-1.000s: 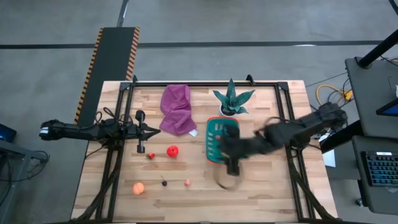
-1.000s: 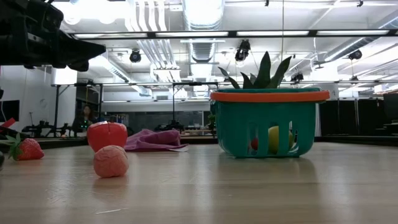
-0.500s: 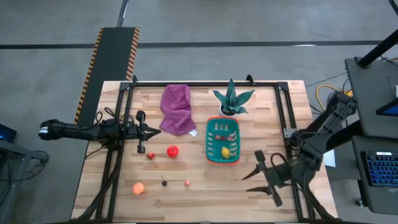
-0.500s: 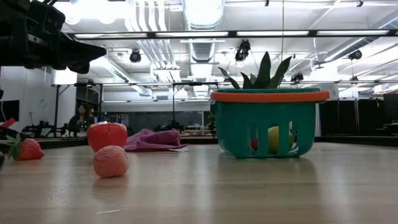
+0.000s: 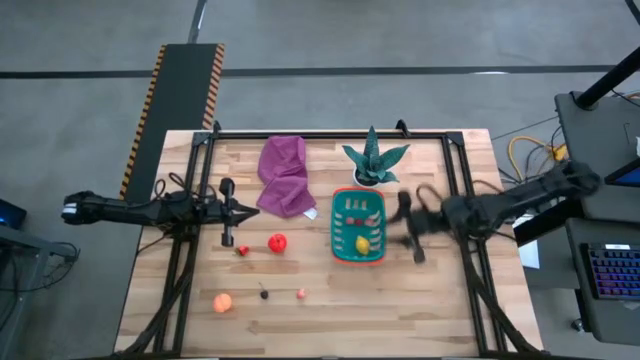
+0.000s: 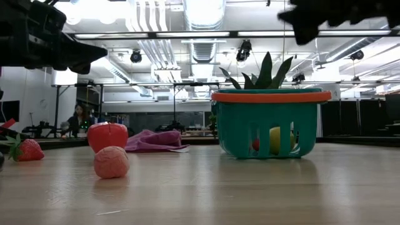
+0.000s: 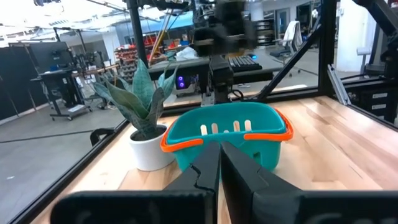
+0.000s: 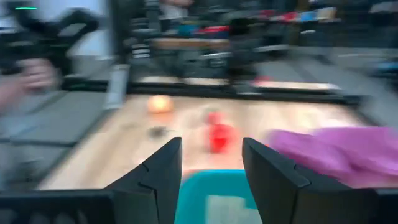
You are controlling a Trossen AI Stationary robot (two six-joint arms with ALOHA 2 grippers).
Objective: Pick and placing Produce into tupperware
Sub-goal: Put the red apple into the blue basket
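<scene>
Basket (image 5: 358,228) was seen on desk (image 5: 300,310) with lemon (image 5: 362,243) and small red pieces inside. Right tool (image 5: 408,228) was held spread, empty, beside basket. Left tool (image 5: 226,211) was clenched, empty. Remaining fruits were left on desk.

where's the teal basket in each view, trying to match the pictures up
High view: the teal basket lies right of the table's centre, just below the potted plant.
Low view: basket right of centre, standing on the tabletop.
Left wrist view: basket in the middle.
Right wrist view: only a teal edge at the bottom.
Shared landmark: the plant beside the basket, seen in all but the right wrist view.
</scene>
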